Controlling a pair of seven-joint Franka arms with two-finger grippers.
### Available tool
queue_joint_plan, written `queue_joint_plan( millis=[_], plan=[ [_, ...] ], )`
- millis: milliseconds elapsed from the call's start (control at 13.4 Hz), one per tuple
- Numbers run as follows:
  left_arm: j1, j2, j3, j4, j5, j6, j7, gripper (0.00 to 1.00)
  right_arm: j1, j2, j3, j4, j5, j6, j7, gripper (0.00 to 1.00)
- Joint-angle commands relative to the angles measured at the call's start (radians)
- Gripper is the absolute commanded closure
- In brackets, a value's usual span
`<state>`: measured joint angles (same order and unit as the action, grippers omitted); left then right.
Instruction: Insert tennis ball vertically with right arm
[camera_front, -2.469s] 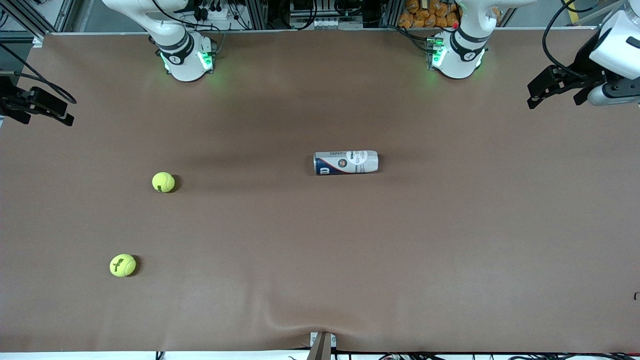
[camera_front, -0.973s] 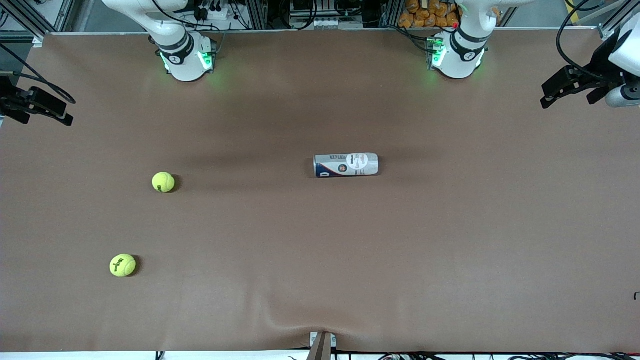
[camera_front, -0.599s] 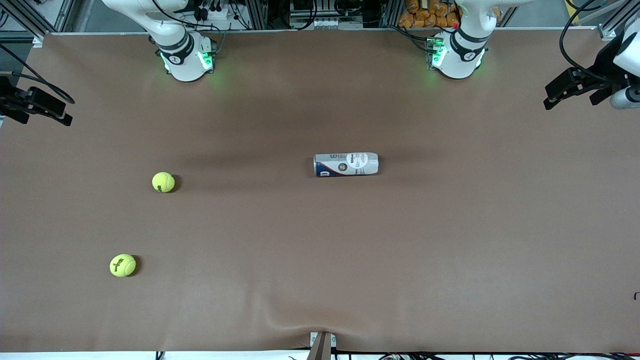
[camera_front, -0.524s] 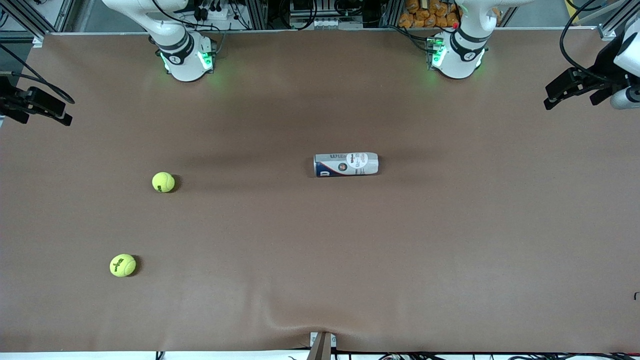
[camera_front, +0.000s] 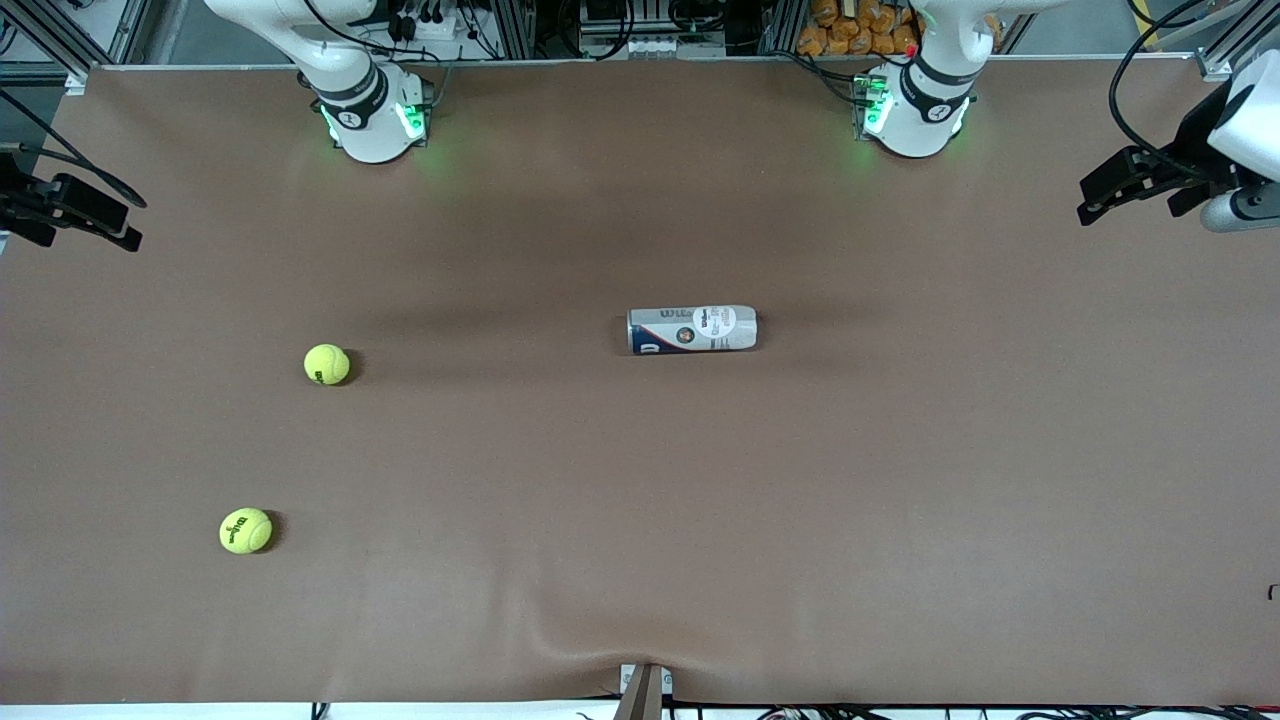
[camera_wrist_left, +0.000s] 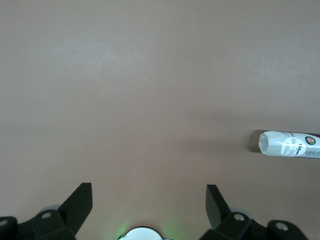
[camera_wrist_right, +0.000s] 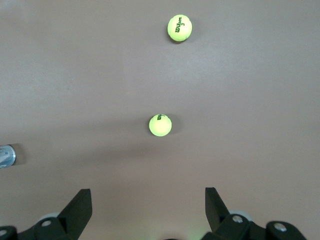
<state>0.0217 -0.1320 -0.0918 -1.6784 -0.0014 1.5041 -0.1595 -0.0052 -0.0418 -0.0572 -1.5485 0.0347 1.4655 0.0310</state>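
Two yellow tennis balls lie toward the right arm's end of the table. One ball (camera_front: 326, 364) (camera_wrist_right: 160, 125) lies farther from the front camera, the other ball (camera_front: 245, 530) (camera_wrist_right: 179, 27) nearer to it. A white and blue ball can (camera_front: 692, 329) (camera_wrist_left: 290, 144) lies on its side mid-table. My right gripper (camera_front: 85, 238) (camera_wrist_right: 148, 200) hangs open and empty over the table's edge at its own end. My left gripper (camera_front: 1130, 212) (camera_wrist_left: 148, 197) hangs open and empty over the other end.
The brown table cover (camera_front: 900, 480) has a wrinkle (camera_front: 590, 640) by the front edge, near a camera mount (camera_front: 645, 690). The arm bases (camera_front: 370, 120) (camera_front: 915, 110) glow green along the table's top edge, with cables and clutter past them.
The left gripper drifted out toward its end of the table, then came back a little. The can's label turned slightly. The balls and the right gripper stayed put.
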Motion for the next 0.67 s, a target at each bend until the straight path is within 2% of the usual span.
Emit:
queue_joint_plan(
  millis=[0, 599],
  plan=[
    [0.004, -0.005, -0.011, -0.009, 0.003, -0.007, 0.017, 0.0, -0.007, -0.012, 0.003, -0.002, -0.01, -0.013, 0.004, 0.0],
    [-0.036, 0.052, -0.019, -0.014, -0.003, 0.01, 0.015, 0.0, -0.009, -0.012, 0.003, -0.002, -0.01, -0.013, 0.003, 0.0]
  ],
)
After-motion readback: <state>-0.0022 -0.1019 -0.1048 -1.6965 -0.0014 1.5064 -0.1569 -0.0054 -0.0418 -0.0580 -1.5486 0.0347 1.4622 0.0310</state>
